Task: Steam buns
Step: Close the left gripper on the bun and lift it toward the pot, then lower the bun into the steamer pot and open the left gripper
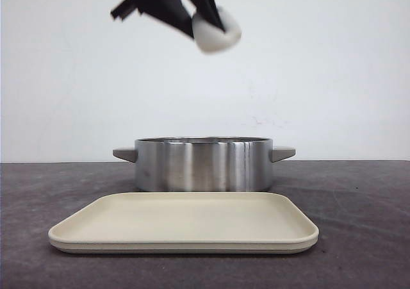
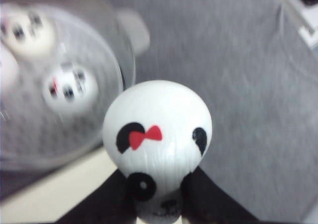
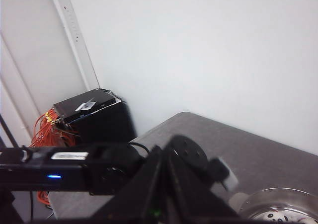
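My left gripper (image 1: 206, 15) is high above the steel pot (image 1: 204, 164), shut on a white panda bun (image 1: 218, 34). In the left wrist view the black fingers (image 2: 107, 201) clamp the lower part of this bun (image 2: 159, 119), which has black ears, an eye patch and a red bow. The pot's rim (image 2: 126, 60) lies below and to one side, with blurred panda buns inside: one (image 2: 69, 87), another (image 2: 27, 30), and part of a third at the frame edge. My right gripper (image 3: 163, 154) is shut and empty, away from the pot; it is out of the front view.
A beige rectangular tray (image 1: 186, 225) lies on the dark grey table in front of the pot, with nothing on it; its edge shows in the left wrist view (image 2: 54, 194). The pot's rim shows in the right wrist view (image 3: 278, 204). A black box with orange cables (image 3: 84, 110) stands off the table.
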